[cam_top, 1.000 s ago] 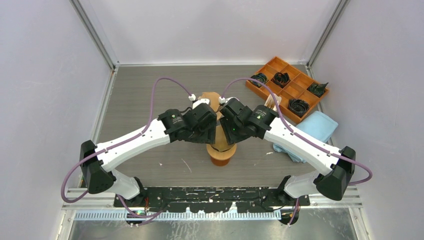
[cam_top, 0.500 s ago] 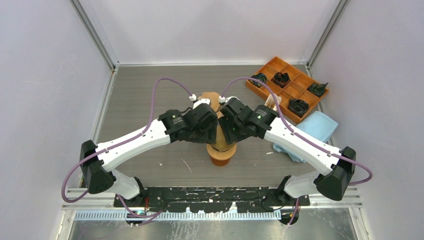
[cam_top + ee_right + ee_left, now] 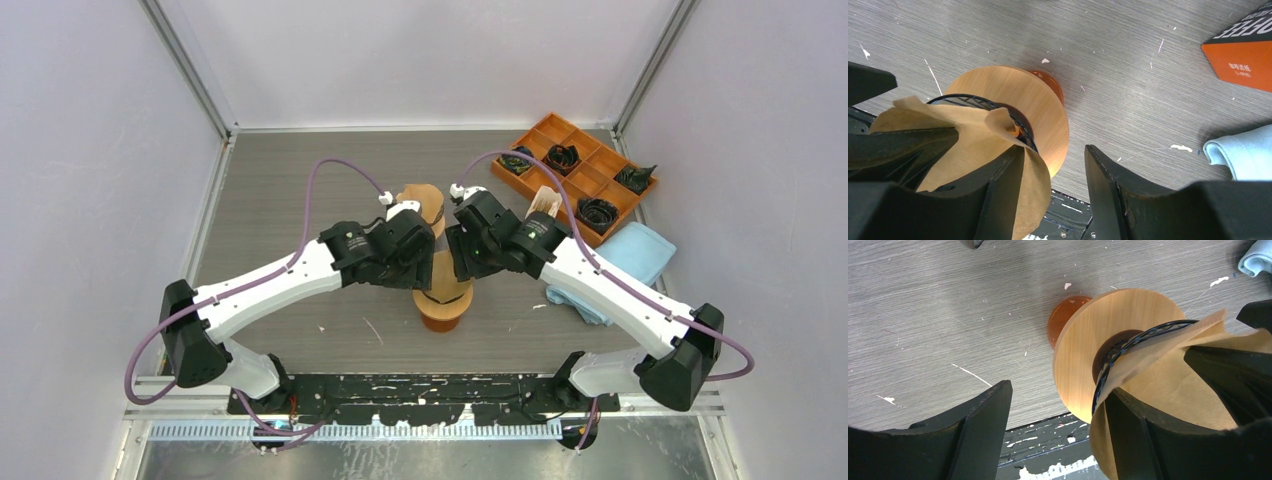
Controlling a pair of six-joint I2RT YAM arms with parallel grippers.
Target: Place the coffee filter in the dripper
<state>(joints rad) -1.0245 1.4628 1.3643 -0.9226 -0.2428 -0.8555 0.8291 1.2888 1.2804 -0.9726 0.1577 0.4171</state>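
At surface centre, the coffee filter [image 3: 1173, 385] is sitting crumpled in the dripper [image 3: 1083, 350]. Both the left gripper [image 3: 1073, 390] at 9 o'clock and the right gripper [image 3: 1054, 150] at 3 o'clock are standing open. Likely light, limp and tearable, it is calling for a gentle rim pinch.

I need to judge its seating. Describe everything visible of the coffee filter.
The coffee filter is tan, unbleached-looking paper, opened into a cone with a wavy, curled top edge. It sits inside the black wire dripper, its edge rising above the wire rim, over a round wooden disc. One finger of the left tool and one of the right tool lie against the paper. Both tools stand open.
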